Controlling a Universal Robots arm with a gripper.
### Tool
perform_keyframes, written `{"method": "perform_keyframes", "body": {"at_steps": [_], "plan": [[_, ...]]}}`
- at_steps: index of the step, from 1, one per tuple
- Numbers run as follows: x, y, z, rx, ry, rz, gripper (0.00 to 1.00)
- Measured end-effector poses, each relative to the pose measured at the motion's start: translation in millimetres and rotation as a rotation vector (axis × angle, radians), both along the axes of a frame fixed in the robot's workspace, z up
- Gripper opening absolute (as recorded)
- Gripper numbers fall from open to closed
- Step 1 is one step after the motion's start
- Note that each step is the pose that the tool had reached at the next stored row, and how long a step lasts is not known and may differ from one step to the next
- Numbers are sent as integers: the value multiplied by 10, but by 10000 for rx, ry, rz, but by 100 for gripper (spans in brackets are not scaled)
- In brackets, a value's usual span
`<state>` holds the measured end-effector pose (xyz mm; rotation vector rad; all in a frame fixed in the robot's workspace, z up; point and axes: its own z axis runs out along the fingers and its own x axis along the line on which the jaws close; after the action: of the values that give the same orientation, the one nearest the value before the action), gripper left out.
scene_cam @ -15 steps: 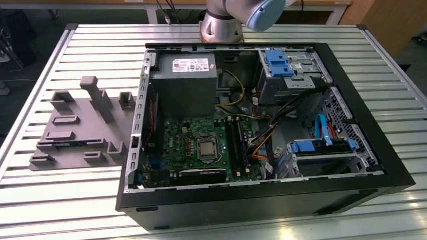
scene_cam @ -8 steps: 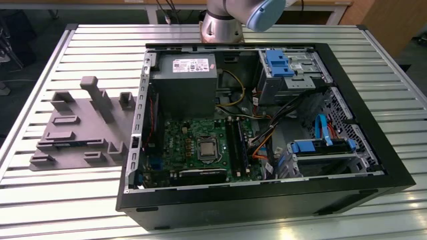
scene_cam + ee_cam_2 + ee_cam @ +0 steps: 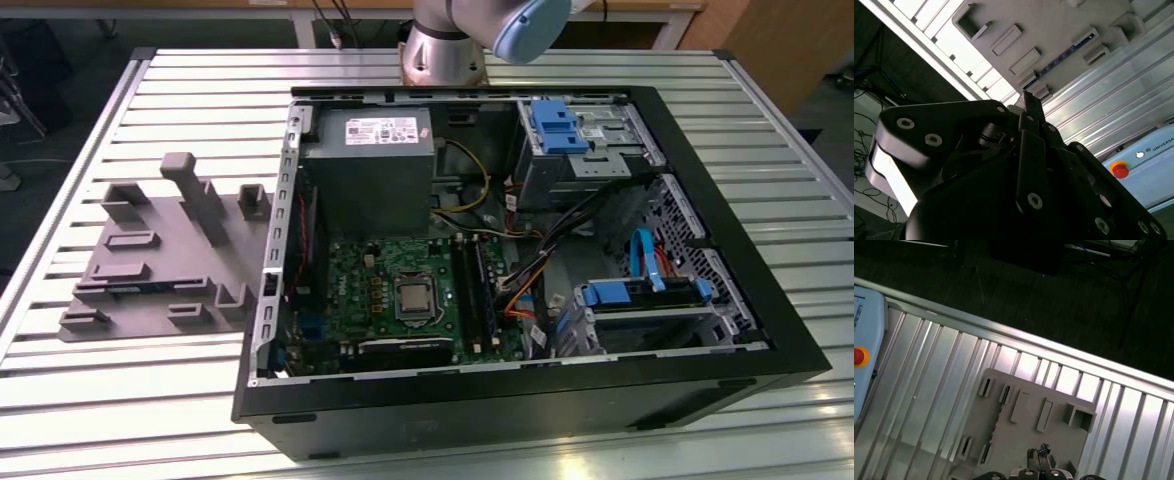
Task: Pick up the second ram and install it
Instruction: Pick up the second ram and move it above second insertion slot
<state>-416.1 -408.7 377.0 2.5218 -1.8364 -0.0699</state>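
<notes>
The second ram is a thin dark blue strip lying on edge in a slot of the grey moulded tray. In the exterior view the ram sits near the tray's front, left of the open computer case. My gripper hangs high above the tray, its black fingers close together with nothing between them. Its tips show over the tray in the first wrist view. The black memory sockets run along the green motherboard.
The case and tray rest on a ribbed aluminium table. A light blue pendant with a red button lies on the table near the tray. The arm's base stands behind the case. Cables and blue drive brackets fill the case's right half.
</notes>
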Motion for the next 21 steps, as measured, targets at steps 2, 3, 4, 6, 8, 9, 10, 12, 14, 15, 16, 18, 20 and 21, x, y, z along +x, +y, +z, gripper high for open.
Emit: {"method": "perform_keyframes", "body": {"at_steps": [2, 3, 4, 6, 8, 9, 10, 12, 14, 15, 16, 18, 20, 21], "plan": [[-1, 0, -1, 3, -2, -99, 11], [0, -1, 0, 2, -1, -261, 11], [0, -1, 0, 1, 0, -430, 11], [0, -1, -1, 3, -1, -790, 11], [0, -1, 0, 1, -1, -972, 11], [0, -1, 0, 2, -1, -974, 11], [0, -1, 0, 2, 0, -975, 11], [0, -1, 0, 1, 0, -977, 11], [0, -1, 0, 2, 0, -980, 11], [0, -1, 0, 2, -1, -980, 11], [0, -1, 0, 2, 0, -981, 11], [0, -9, -3, 3, -2, -980, 17], [-1, -22, -18, 2, -8, -991, 17], [-1, -25, -32, 3, -18, -1028, 17]]}}
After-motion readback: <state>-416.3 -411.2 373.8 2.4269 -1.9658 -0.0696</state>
